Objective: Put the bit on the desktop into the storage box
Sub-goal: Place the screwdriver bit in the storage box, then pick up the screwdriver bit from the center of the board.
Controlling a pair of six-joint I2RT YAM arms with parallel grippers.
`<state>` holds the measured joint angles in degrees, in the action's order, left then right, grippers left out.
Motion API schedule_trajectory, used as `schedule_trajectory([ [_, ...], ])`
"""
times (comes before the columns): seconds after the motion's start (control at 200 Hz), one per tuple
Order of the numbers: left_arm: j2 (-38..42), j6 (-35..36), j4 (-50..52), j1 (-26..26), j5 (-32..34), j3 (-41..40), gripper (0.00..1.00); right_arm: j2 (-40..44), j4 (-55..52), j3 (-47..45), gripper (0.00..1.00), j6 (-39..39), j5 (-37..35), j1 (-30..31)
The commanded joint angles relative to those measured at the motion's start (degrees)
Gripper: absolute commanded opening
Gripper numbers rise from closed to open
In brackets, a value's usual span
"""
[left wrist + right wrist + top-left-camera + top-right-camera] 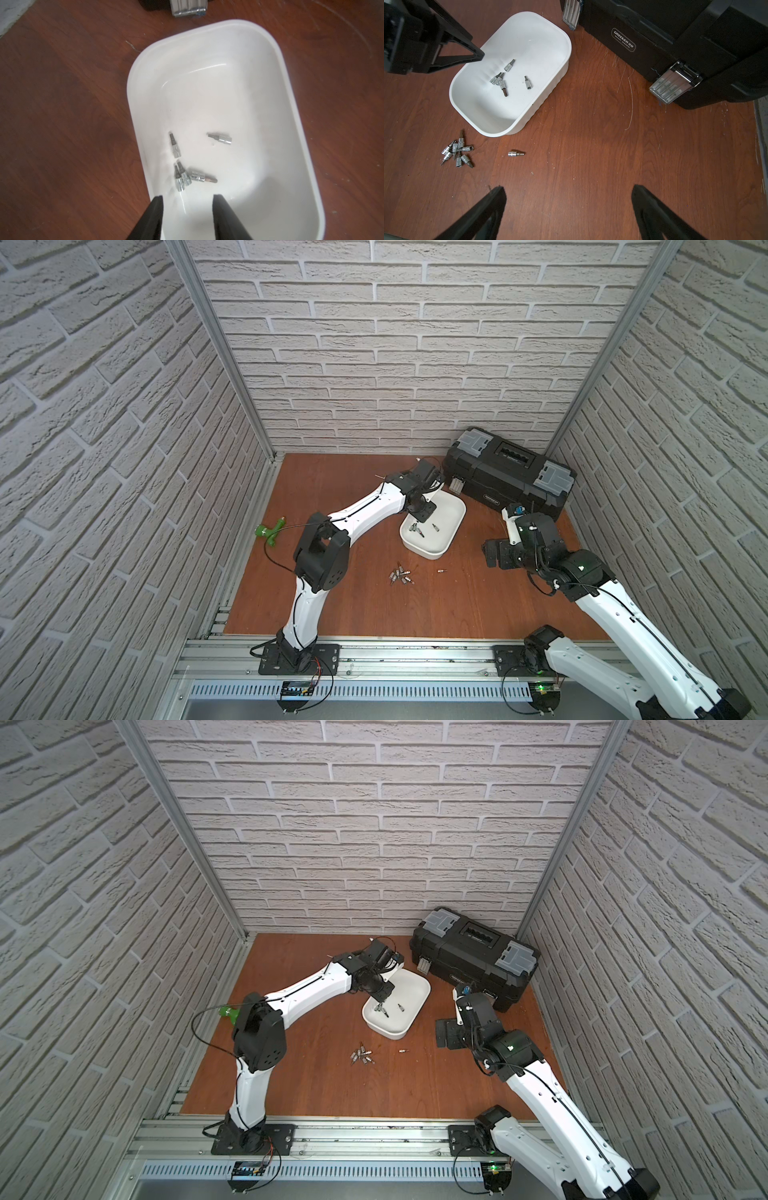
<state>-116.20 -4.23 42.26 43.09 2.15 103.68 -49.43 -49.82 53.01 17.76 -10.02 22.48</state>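
The white storage box point(448, 506) point(133, 87) point(546, 97) sits mid-desktop point(374, 614) with several silver bits point(221, 138) point(527, 82) lying in it. My left gripper point(417, 526) point(380, 1006) point(188, 196) hangs over the box's near-left end. It is open, with nothing between its fingers. In front of the box a cluster of several bits point(402, 574) point(362, 1056) point(456, 151) lies on the wood. A single bit point(441, 571) point(402, 1051) point(516, 153) lies to its right. My right gripper point(492, 551) point(568, 187) is wide open and empty, right of the box above bare wood.
A large black toolbox point(507, 477) point(675, 41) stands at the back right, close behind the box. A green T-shaped tool point(270, 531) lies near the left edge. Brick-patterned walls close three sides, and an aluminium rail point(415, 649) runs along the front.
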Motion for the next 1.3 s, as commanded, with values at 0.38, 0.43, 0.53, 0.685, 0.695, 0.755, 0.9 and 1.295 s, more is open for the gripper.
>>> schedule_trajectory([
  [0.38,23.9,-7.4,-0.8,0.5,4.3,-25.2,0.54,1.5,1.5,0.7,0.99,-0.2,-0.3,-0.5],
  [0.43,25.6,-8.2,0.1,0.5,5.0,-27.1,0.54,1.6,1.6,0.5,0.99,-0.2,-0.3,-0.5],
  [0.53,28.1,-10.1,1.4,0.5,5.7,-30.6,0.55,1.6,1.9,0.3,0.99,0.1,-0.3,-0.5],
  [0.685,30.0,-12.7,2.2,0.9,5.7,-34.8,0.58,2.0,2.2,-0.3,0.99,0.5,-0.5,-0.5],
  [0.695,30.1,-12.8,2.2,1.0,5.7,-35.1,0.58,2.1,2.3,-0.4,0.99,0.6,-0.5,-0.5],
  [0.755,30.1,-13.6,2.4,1.1,5.8,-36.3,0.59,2.2,2.3,-0.5,0.99,0.5,-0.7,-0.5],
  [0.9,29.2,-15.1,1.9,2.1,5.2,-38.7,0.6,2.2,2.3,-0.6,0.99,0.7,-0.9,-0.5],
  [1.295,22.2,-17.2,1.4,5.1,2.5,-39.2,0.7,1.8,3.3,-1.1,0.99,1.6,-0.3,-0.5],
])
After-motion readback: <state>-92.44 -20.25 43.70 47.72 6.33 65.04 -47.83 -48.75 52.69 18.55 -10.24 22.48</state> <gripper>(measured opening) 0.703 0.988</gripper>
